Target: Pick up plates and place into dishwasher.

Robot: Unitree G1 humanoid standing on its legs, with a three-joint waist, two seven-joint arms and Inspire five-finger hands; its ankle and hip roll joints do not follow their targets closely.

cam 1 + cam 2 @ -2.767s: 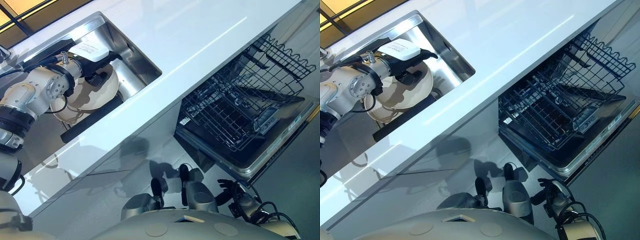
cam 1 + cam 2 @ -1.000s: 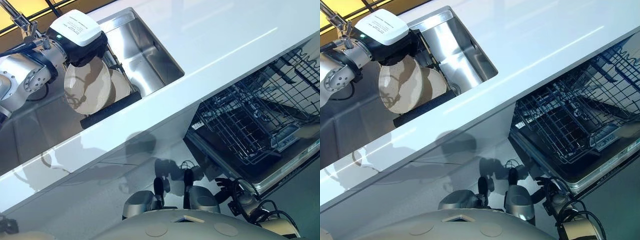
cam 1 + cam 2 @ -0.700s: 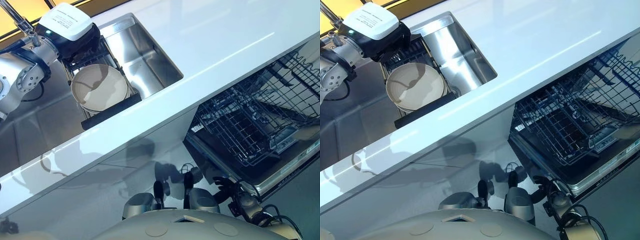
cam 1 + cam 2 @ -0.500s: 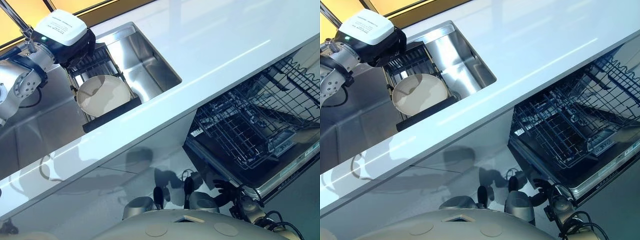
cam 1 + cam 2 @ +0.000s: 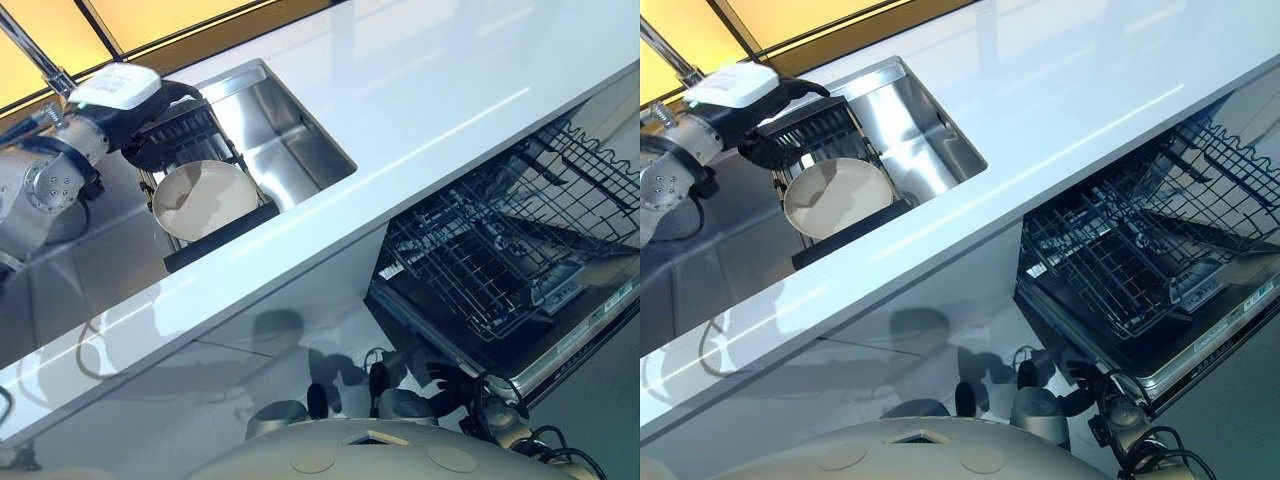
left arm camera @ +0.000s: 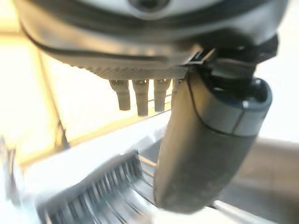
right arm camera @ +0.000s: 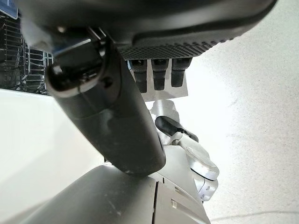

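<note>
A cream plate (image 5: 203,197) lies flat in the black wire rack (image 5: 196,122) inside the steel sink (image 5: 292,135). My left hand (image 5: 155,130) hovers just above the rack's far side, beyond the plate and apart from it. Its thumb (image 6: 205,149) and fingers are straight, with nothing between them. The dishwasher (image 5: 560,335) stands open at the right, under the counter, with its lower wire rack (image 5: 485,265) pulled out. My right hand (image 5: 452,378) hangs low by the dishwasher's front corner, fingers relaxed and thumb (image 7: 112,116) out, holding nothing.
A white countertop (image 5: 430,90) runs between the sink and the dishwasher. A faucet (image 5: 30,48) rises at the sink's far left. The upper dishwasher basket (image 5: 590,160) juts out at the right edge. Pale floor lies below the counter front.
About a second ago my left hand held a plate upright over the rack; that plate has dropped flat, and the hand has come away empty. The camera has also shifted.
</note>
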